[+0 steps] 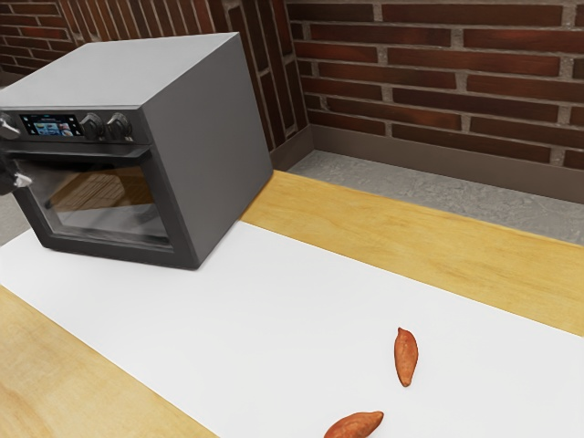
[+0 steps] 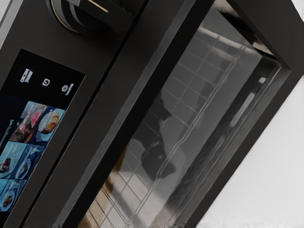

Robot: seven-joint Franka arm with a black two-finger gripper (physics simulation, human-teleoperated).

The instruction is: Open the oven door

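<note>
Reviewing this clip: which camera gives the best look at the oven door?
The exterior view. It shows nearly the whole door, window and bottom edge included, shut against the oven body; the tool overlaps its upper corner. The wrist view gives a slanted close-up of part of the window and frame.

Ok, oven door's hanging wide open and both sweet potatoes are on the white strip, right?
Not the door: the exterior view shows the oven door shut against the body. Both sweet potatoes do lie on the white strip.
</note>
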